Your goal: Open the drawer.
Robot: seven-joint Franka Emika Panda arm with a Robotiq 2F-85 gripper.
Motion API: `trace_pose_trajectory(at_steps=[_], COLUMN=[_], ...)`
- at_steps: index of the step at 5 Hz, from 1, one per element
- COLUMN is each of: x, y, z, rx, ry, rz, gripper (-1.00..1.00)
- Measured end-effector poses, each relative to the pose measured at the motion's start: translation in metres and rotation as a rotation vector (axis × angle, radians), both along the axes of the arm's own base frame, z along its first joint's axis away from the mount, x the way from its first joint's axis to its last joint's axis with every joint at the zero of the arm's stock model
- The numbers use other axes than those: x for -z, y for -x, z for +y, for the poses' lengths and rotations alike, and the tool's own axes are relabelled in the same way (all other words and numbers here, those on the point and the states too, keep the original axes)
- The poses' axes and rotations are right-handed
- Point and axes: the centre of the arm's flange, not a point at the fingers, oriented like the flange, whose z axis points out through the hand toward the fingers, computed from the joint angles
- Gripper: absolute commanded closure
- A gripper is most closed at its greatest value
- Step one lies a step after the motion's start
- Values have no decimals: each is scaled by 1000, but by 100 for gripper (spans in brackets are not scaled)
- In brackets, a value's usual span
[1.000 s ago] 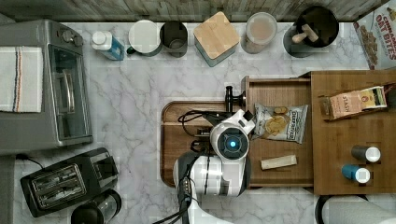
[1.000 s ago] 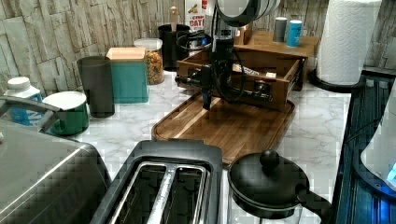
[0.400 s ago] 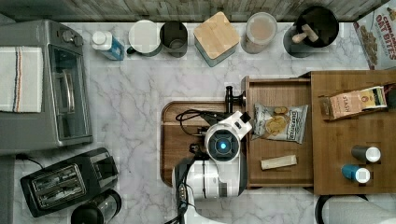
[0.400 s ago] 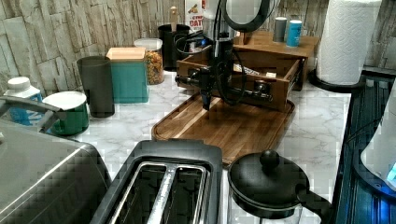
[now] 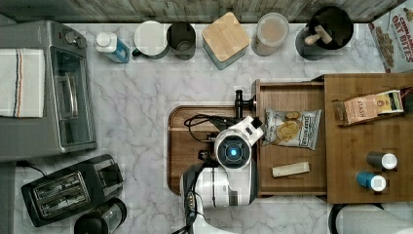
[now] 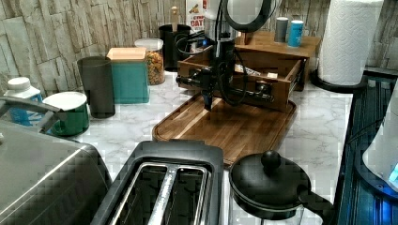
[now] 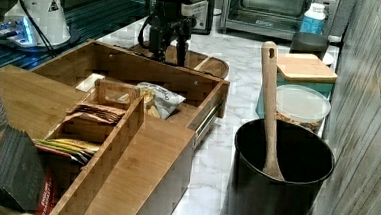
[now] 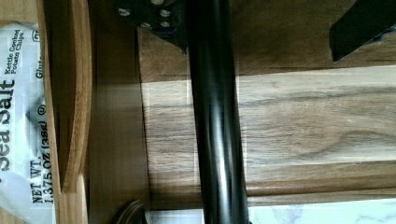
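The drawer [image 5: 292, 141] stands pulled well out over the cutting board [image 6: 225, 124] (chip bag [image 5: 291, 127] exposed). The gripper [image 6: 209, 101] hangs at the bar handle [image 8: 215, 116], placed for pulling; the jaws look spread, one finger [image 8: 359, 28] well clear of the bar.

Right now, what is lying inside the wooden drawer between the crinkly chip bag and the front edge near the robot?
In the top view, a small pale flat stick-shaped packet lies on the brown wooden drawer's floor there, apart from the silver chip bag.

Even, fairly bright indoor light with soft shadows, blocky compression smear throughout, a blue glow at the left view's lower right, and close-up wrist-view softness.
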Motion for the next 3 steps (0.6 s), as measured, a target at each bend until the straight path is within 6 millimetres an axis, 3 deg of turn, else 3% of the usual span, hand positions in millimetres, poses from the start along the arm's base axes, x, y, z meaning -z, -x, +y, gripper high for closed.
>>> trace_pose_trajectory(at_steps=[3], x=[-2], y=[0], z=[0], rx=[0], ry=[1], rz=[2], gripper=[-100])
